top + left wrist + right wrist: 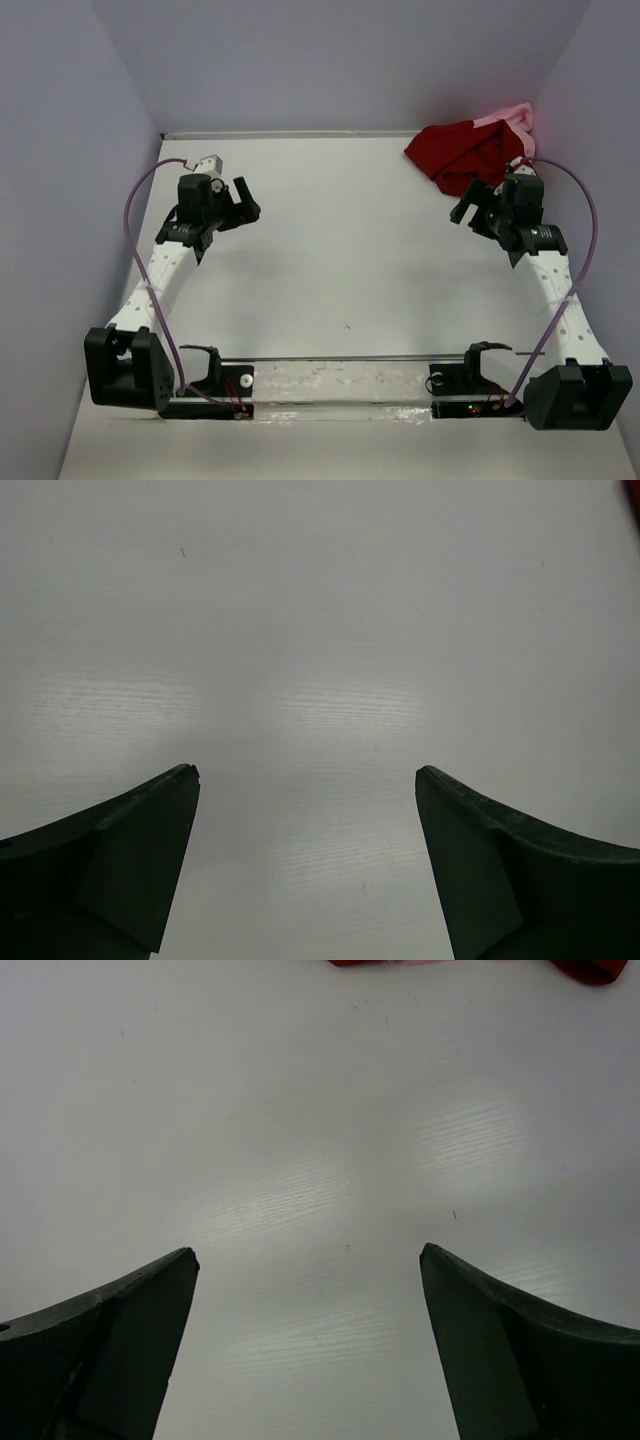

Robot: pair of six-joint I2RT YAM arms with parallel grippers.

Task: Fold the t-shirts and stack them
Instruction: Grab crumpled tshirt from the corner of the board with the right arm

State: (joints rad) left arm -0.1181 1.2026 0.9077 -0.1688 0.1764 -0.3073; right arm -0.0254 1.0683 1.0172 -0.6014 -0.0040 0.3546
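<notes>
The dark red t-shirt (462, 152) lies crumpled in the far right corner of the white table (350, 250), on top of the light pink t-shirt (516, 114), of which only an edge shows. My right gripper (466, 208) is open and empty, just in front of the pile. In the right wrist view, red cloth (590, 970) shows at the top edge, with a pink sliver (420, 962) beside it. My left gripper (247, 203) is open and empty over the bare table at the far left. Its wrist view shows only table and a red speck (635, 490) at the top right corner.
Grey walls close the table on the left, back and right. A small white block (207, 163) behind the left gripper is part of the arm. A clear strip (340, 380) runs between the arm bases along the near edge.
</notes>
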